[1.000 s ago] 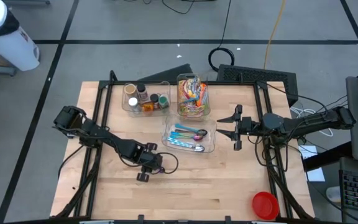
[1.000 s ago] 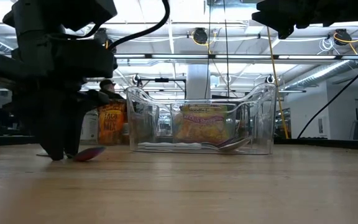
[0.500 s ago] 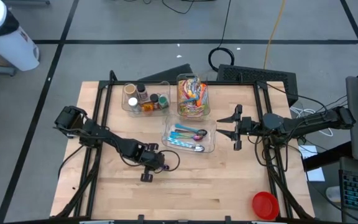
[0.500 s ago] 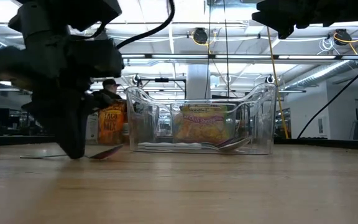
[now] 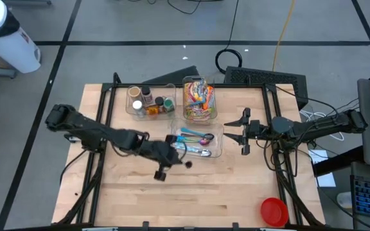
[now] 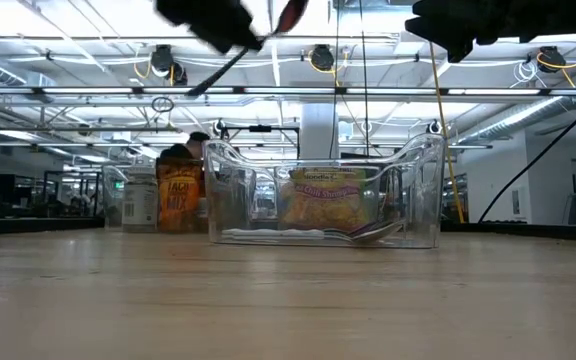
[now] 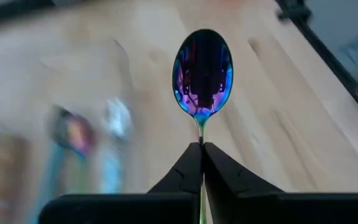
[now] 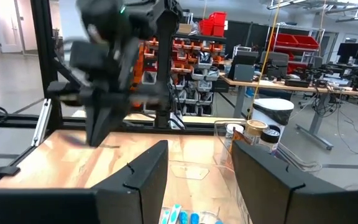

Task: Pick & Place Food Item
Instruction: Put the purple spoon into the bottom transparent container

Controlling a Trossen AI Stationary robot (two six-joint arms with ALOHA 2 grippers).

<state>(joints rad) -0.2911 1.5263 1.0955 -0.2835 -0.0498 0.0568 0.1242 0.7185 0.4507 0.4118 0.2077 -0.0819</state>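
Iridescent purple-blue metal spoon point(image 7: 202, 73) stands clamped by its handle between the pinched-together fingers of the left end effector point(image 7: 202, 147), bowl pointing away from the wrist. From above, that left end effector point(image 5: 172, 154) sits over the light wooden bench point(image 5: 223, 199), just beside the near-left corner of the clear plastic cutlery tray point(image 5: 216, 151), with the spoon's bowl point(image 5: 187, 163) showing just off the tray's edge. In the level view the spoon point(image 6: 290, 14) is lifted high, well clear of the bench top. Behind the tray stand a clear tub of colourful snack packets point(image 5: 200, 99) and a clear tub of small jars point(image 5: 149, 102). The right end effector point(image 5: 239, 136) waits just right of the tray, fingers parted and grasping nothing. A red round bowl point(image 5: 274, 211) lies near the bench's front right corner.
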